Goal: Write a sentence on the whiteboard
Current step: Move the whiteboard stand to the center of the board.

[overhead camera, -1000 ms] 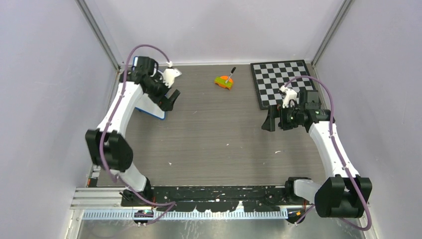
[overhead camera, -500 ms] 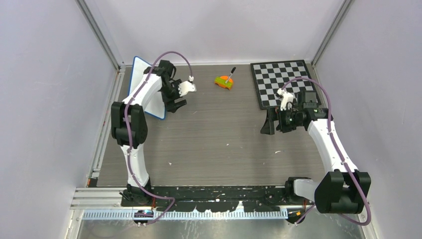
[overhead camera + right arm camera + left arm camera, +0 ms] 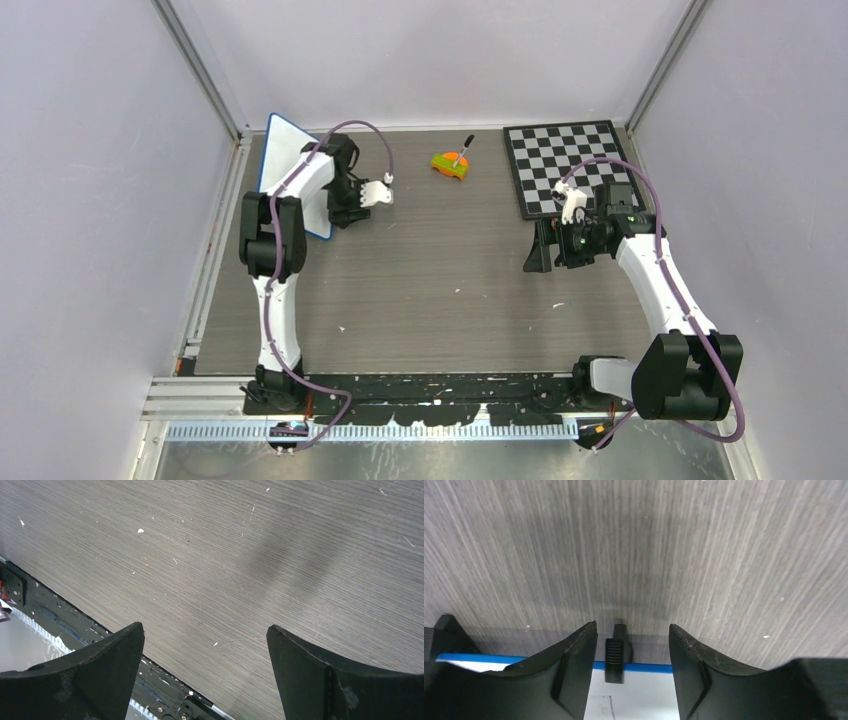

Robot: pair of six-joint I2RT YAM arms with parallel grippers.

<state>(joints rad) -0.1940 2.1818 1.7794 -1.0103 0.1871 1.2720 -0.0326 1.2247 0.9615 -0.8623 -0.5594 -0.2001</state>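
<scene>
On the table (image 3: 430, 290), the whiteboard (image 3: 283, 155) sat at the far left. Our left gripper (image 3: 632, 627) hung over its right edge, jaws apart and straddling a small black foot (image 3: 618, 652) on the blue rim (image 3: 649, 668), touching neither side. We judged the grip should centre on that foot and close squarely. Our right gripper (image 3: 205, 630) hung wide open over the table at the right; what looked like a marker (image 3: 465, 148) sat far, middle
</scene>
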